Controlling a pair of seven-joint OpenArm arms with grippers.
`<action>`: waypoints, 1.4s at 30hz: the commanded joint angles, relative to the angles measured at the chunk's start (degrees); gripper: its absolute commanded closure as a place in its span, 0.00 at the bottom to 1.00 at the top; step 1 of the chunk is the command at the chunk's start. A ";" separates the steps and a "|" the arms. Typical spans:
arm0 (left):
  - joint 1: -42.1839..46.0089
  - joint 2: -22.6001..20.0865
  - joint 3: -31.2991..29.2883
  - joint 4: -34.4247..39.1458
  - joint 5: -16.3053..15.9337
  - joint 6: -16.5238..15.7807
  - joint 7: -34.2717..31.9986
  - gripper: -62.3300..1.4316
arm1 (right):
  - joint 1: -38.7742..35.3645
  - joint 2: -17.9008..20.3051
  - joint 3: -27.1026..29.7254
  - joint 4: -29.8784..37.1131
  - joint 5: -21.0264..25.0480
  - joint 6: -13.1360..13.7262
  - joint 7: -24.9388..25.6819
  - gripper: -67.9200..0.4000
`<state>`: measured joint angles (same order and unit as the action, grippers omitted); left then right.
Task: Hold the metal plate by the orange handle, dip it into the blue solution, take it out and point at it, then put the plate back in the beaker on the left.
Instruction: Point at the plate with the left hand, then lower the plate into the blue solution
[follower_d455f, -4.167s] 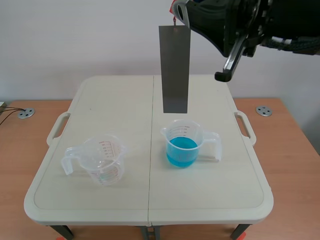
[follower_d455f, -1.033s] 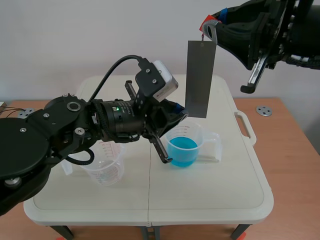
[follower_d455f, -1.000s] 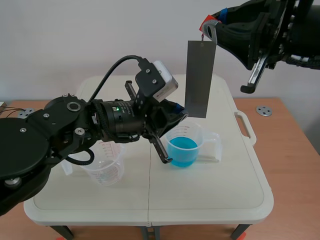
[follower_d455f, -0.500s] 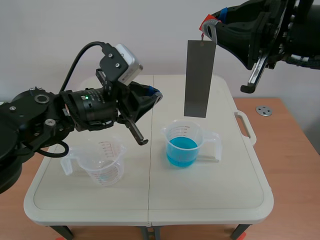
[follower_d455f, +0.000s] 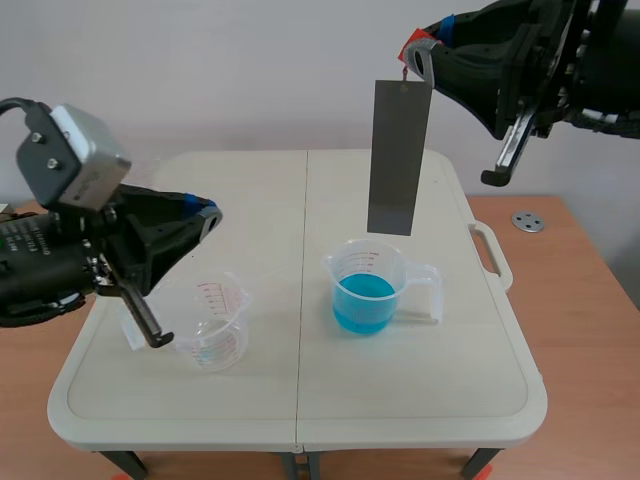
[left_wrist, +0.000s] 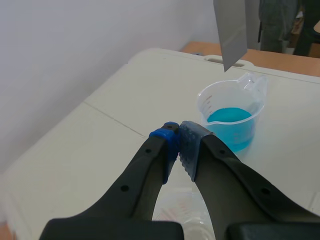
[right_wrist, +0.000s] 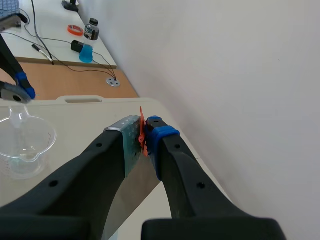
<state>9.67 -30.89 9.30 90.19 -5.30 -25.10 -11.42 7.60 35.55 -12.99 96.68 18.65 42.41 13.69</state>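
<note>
A long grey metal plate (follower_d455f: 400, 155) hangs upright above the beaker of blue solution (follower_d455f: 365, 290), its lower edge clear of the rim. My right gripper (follower_d455f: 414, 50) is high at the back right, shut on the plate's orange handle (right_wrist: 142, 131). An empty clear beaker (follower_d455f: 212, 325) stands on the left half of the table. My left gripper (follower_d455f: 203, 213) is shut on nothing and hovers above and a little behind the empty beaker, well left of the plate. In the left wrist view its closed gripper (left_wrist: 179, 141) points toward the blue beaker (left_wrist: 231, 120) and the plate's lower end (left_wrist: 231, 31).
Both beakers stand on a cream folding table (follower_d455f: 300, 400) with handles at its sides, set on a wooden desk (follower_d455f: 580, 340). A white wall is behind. In the right wrist view the left gripper (right_wrist: 20, 87) shows above the empty beaker (right_wrist: 22, 145).
My left arm has pulled back to the left, away from the plate and the blue beaker, and now sits over the empty beaker. The right arm and plate moved right and slightly down earlier, and have since stayed still.
</note>
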 joint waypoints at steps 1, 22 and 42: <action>2.69 -0.85 -2.51 2.34 -1.38 0.28 -1.05 0.93 | 1.16 -0.02 0.15 0.31 1.01 0.31 1.09 0.98; 36.37 1.40 -34.80 9.62 -7.17 0.28 -10.88 0.93 | 1.14 -2.91 -0.22 -0.42 -2.27 0.31 0.85 0.98; 43.65 12.31 -40.22 9.62 -2.14 0.07 -11.76 0.93 | 2.05 -8.13 -4.31 -9.66 -11.39 -0.81 5.38 0.98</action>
<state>53.17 -18.55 -30.52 99.39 -7.05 -25.12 -22.22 8.08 27.33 -17.41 86.80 6.63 42.26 17.80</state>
